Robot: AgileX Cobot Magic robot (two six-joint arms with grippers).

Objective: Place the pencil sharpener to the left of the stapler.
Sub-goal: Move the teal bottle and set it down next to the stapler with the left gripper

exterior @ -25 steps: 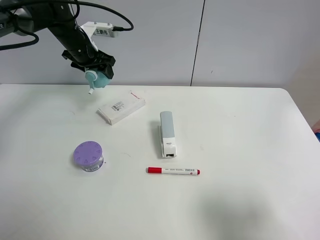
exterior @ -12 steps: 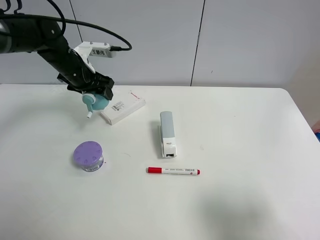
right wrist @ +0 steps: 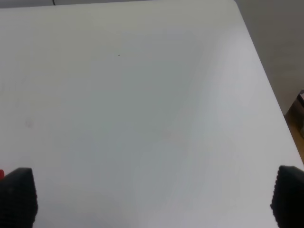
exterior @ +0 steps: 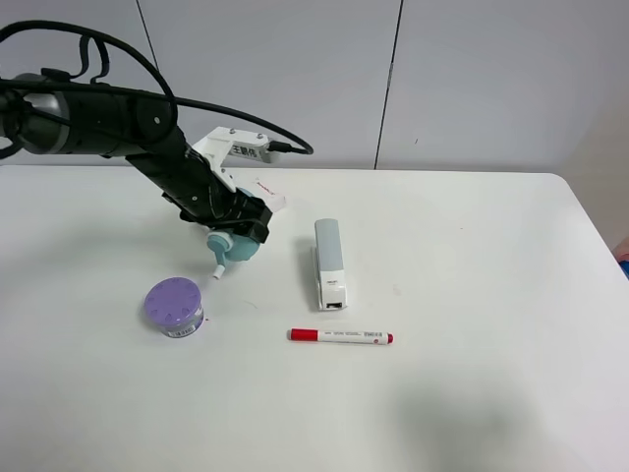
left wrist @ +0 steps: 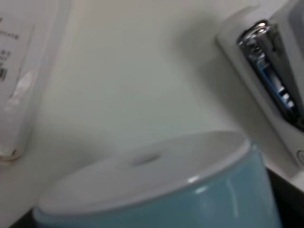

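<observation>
My left gripper (exterior: 234,236) is shut on the teal pencil sharpener (exterior: 234,250), holding it low over the table with its small white crank handle (exterior: 218,271) pointing down toward the front. The sharpener fills the lower part of the left wrist view (left wrist: 156,190), its flat white face uppermost. The white stapler (exterior: 329,264) with its grey top lies lengthwise to the right of the sharpener, a short gap between them; its metal end shows in the left wrist view (left wrist: 270,80). My right gripper (right wrist: 152,194) is outside the exterior view; in its wrist view two dark fingertips (right wrist: 19,192) stand far apart over bare table.
A flat white labelled box (exterior: 270,197) lies behind the left gripper, mostly hidden by the arm, and shows in the left wrist view (left wrist: 21,80). A purple round tub (exterior: 174,308) stands front left of the sharpener. A red marker (exterior: 340,336) lies in front of the stapler.
The left arm has carried the sharpener down and to the right, from above the table's back left to just left of the stapler. Everything else has stayed put.
</observation>
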